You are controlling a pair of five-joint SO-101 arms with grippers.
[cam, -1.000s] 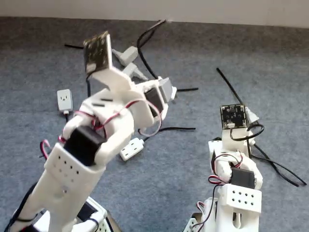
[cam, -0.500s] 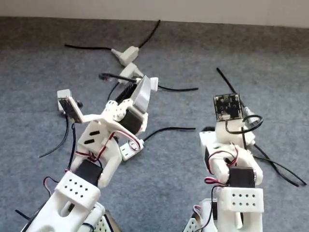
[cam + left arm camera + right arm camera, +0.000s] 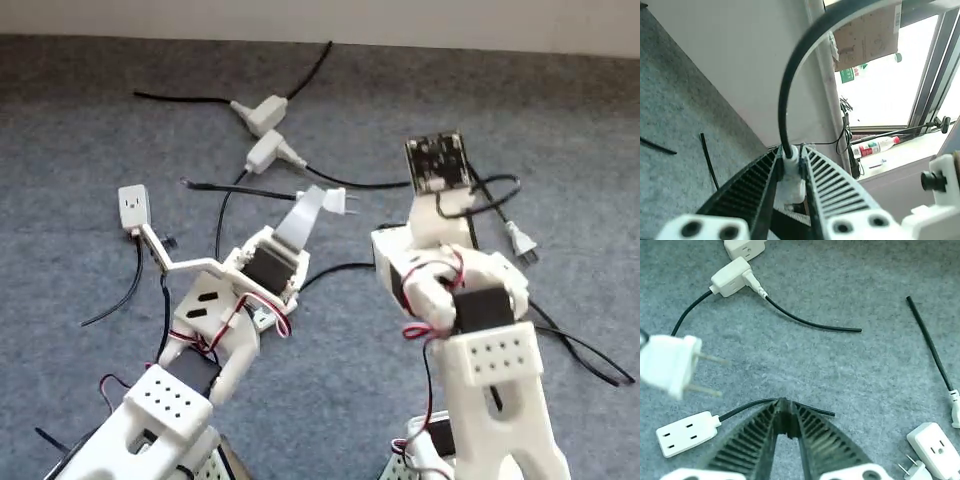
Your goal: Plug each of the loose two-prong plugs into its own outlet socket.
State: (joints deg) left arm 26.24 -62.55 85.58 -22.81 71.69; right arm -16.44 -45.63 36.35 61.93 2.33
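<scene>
Right now your left end effector (image 3: 791, 152) is clenched on a white two-prong plug (image 3: 790, 182). The ribbed black fingers (image 3: 752, 187) press on both sides of the plug body, and its glossy black cord (image 3: 784, 100) rises from the end effector's tip and arcs overhead. From the high view, that left end effector (image 3: 308, 214) sits above the grey carpeted table (image 3: 80, 120), with the plug (image 3: 337, 203) sticking out past its tip and the two prongs pointing toward your other arm.

Your right end effector (image 3: 785, 416) is clenched with nothing in it: the two ribbed fingers meet at their tips over the table. The held plug (image 3: 667, 365) hangs in the air to the left-arm side of that tip, prongs bare and touching no socket.

Just beside the right end effector's tip, on that same side, lies a flat white outlet strip (image 3: 686, 434) on the table, with its thin black lead running behind the tip. Well ahead of the tip lies a white angled plug body (image 3: 732, 277) with a black cord, close against another white outlet block (image 3: 745, 246). On the opposite side, near the end effector's base, sits a white cube outlet (image 3: 935, 442), and beyond it a second loose white plug (image 3: 955, 412) on a straight black cord lies apart from any socket.

Well off to the outer side of your left end effector, a small white single outlet (image 3: 133, 205) rests on the table with its face up.
</scene>
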